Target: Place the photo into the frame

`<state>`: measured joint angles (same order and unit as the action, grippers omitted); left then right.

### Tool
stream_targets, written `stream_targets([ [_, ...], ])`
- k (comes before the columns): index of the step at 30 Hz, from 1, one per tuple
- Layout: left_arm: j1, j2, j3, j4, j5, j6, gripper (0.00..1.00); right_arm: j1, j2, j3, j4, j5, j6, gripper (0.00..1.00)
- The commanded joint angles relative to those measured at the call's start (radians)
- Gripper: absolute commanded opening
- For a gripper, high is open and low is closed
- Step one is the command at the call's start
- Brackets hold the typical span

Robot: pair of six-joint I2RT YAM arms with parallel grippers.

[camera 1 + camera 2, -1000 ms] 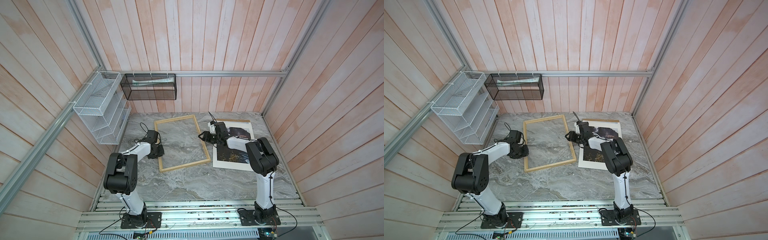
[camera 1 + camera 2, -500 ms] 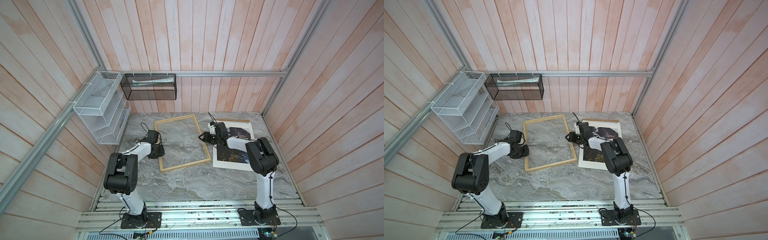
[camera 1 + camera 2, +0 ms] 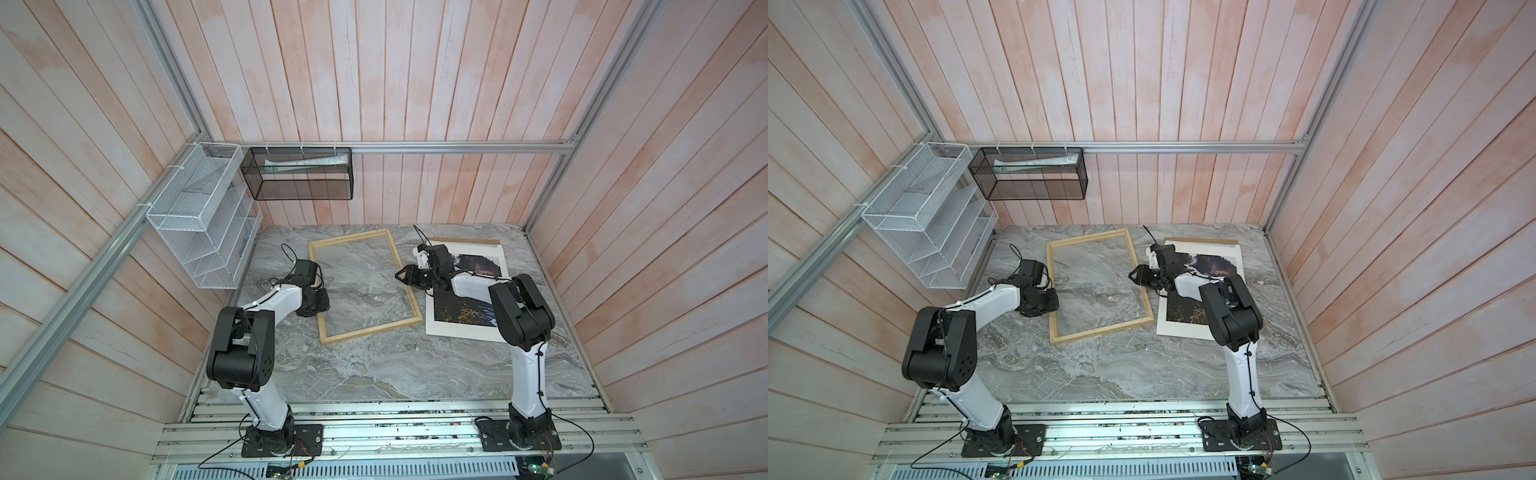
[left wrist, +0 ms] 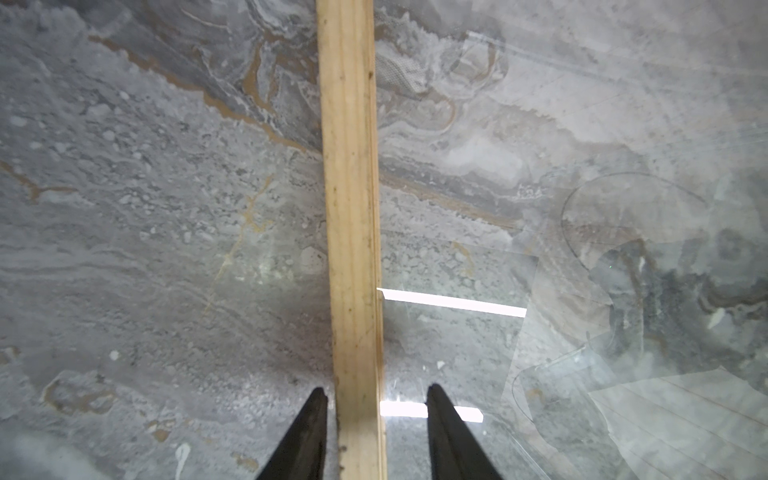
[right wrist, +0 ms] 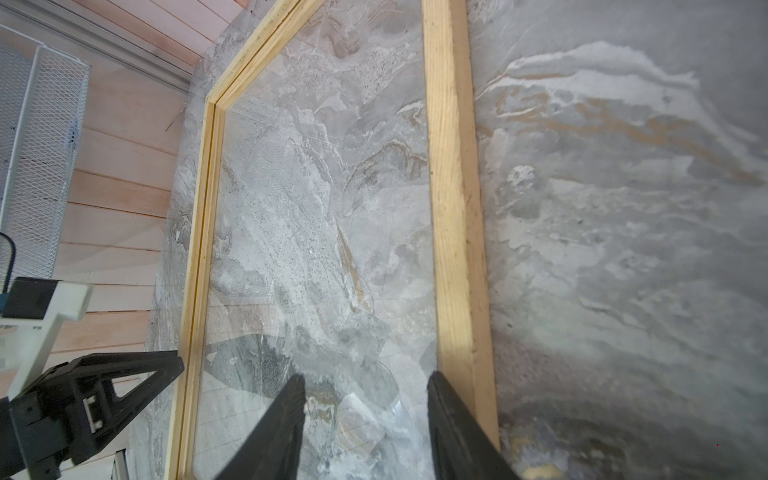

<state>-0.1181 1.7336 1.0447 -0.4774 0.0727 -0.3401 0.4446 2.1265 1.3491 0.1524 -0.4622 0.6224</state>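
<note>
Ben: What is closest to us?
Mia: The gray stone table (image 3: 374, 374). The frame (image 3: 370, 332) lies flat on it, turned a little, and the table shows through its clear pane.
Ben: Where are the grippers?
Mia: The left gripper (image 4: 374, 390) is at the frame's 9 o'clock side. Its fingers (image 4: 307, 432) stand apart, one on each side of the wood bar — not squeezing it. The right gripper (image 5: 365, 378) is at the 3 o'clock side. Its fingers (image 5: 282, 415) are spread too, over the pane, and hold nothing.
Ben: And the photo (image 3: 457, 330)?
Mia: It lies picture up at 3 o'clock from the frame, just beside it — not inside. A brown board (image 3: 461, 241) peeks out at its 12 o'clock edge.
Ben: Farther back?
Mia: A white wire rack (image 3: 195, 216) at 10 o'clock and a black mesh basket (image 3: 297, 174) at 11 hang on the wall.
</note>
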Motion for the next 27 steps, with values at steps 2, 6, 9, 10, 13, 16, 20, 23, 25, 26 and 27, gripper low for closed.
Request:
stream_targets([
  [2, -0.004, -0.002, 0.002, 0.023, 0.017, 0.004, 0.41, 0.014, 0.029, 0.002, -0.021, -0.029, -0.002, 0.49],
  [6, -0.006, 0.001, 0.001, 0.026, 0.022, 0.006, 0.40, 0.026, 0.025, -0.031, 0.014, -0.051, 0.027, 0.48],
  [9, -0.006, 0.003, 0.002, 0.028, 0.024, 0.007, 0.40, 0.035, 0.021, -0.049, 0.028, -0.059, 0.040, 0.48],
  [10, -0.005, 0.004, 0.003, 0.028, 0.023, 0.006, 0.40, 0.036, 0.019, -0.056, 0.031, -0.059, 0.042, 0.48],
  [13, -0.005, 0.008, 0.004, 0.029, 0.025, 0.008, 0.39, 0.036, 0.009, -0.070, 0.036, -0.056, 0.044, 0.48],
  [16, -0.005, 0.008, 0.006, 0.026, 0.017, 0.006, 0.39, 0.035, -0.004, -0.054, 0.007, -0.038, 0.020, 0.48],
  [20, -0.005, 0.002, 0.004, 0.020, 0.001, 0.006, 0.39, 0.035, -0.043, -0.022, -0.080, 0.023, -0.043, 0.49],
  [23, -0.005, 0.000, 0.000, 0.025, 0.005, 0.004, 0.39, 0.036, -0.078, -0.006, -0.147, 0.099, -0.088, 0.53],
  [25, -0.005, -0.001, -0.002, 0.027, 0.008, 0.001, 0.39, 0.035, -0.092, 0.007, -0.188, 0.146, -0.113, 0.55],
  [26, -0.005, 0.000, -0.003, 0.029, 0.010, 0.002, 0.39, 0.035, -0.094, 0.015, -0.209, 0.165, -0.126, 0.56],
  [27, -0.005, 0.000, -0.005, 0.030, 0.010, 0.000, 0.39, 0.035, -0.094, 0.025, -0.228, 0.178, -0.136, 0.56],
])
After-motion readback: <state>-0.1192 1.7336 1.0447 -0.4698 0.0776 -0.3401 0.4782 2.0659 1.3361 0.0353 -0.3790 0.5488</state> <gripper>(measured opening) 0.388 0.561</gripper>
